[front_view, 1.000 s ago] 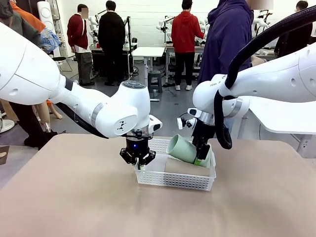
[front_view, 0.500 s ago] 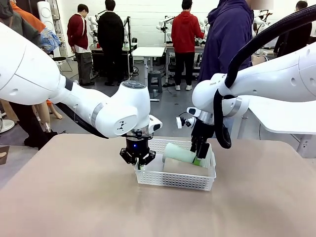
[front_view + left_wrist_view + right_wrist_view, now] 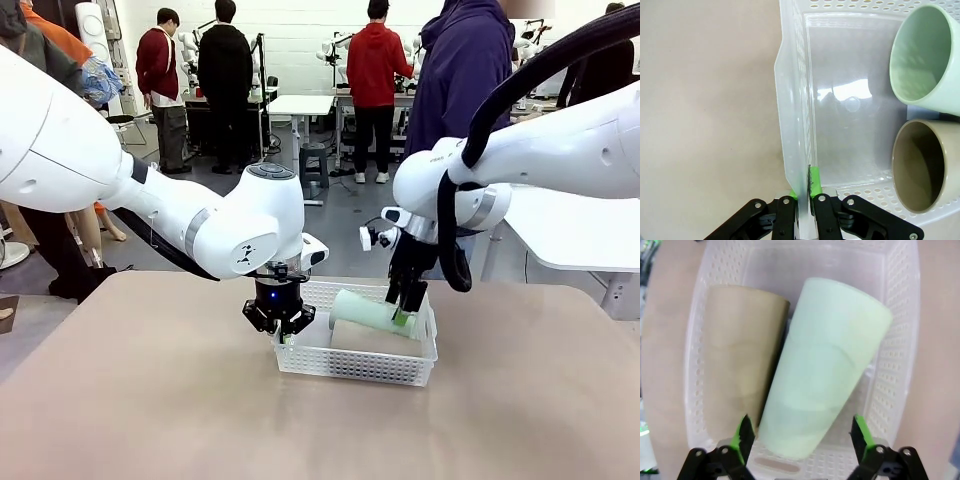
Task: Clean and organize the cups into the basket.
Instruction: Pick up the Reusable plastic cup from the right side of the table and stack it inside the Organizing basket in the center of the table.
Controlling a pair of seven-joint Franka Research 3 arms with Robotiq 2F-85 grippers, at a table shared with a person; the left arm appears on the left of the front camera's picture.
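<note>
A plain matte mint-green cup (image 3: 825, 365) lies on its side against a tan cup (image 3: 740, 355) in the white perforated basket (image 3: 355, 365), whose end wall the left gripper (image 3: 805, 187) pinches, while the right gripper (image 3: 802, 432) gapes wide astride the mint-green cup's narrow end.

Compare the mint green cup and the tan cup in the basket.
Colour: the mint green cup is pale green, the tan cup brown. Pose: the tan cup lies straight along one wall of the basket; the mint green cup lies slanted. Height: in the front view both cups lie about equally high in the basket. Both lie on their sides, mouths toward the same end.
</note>
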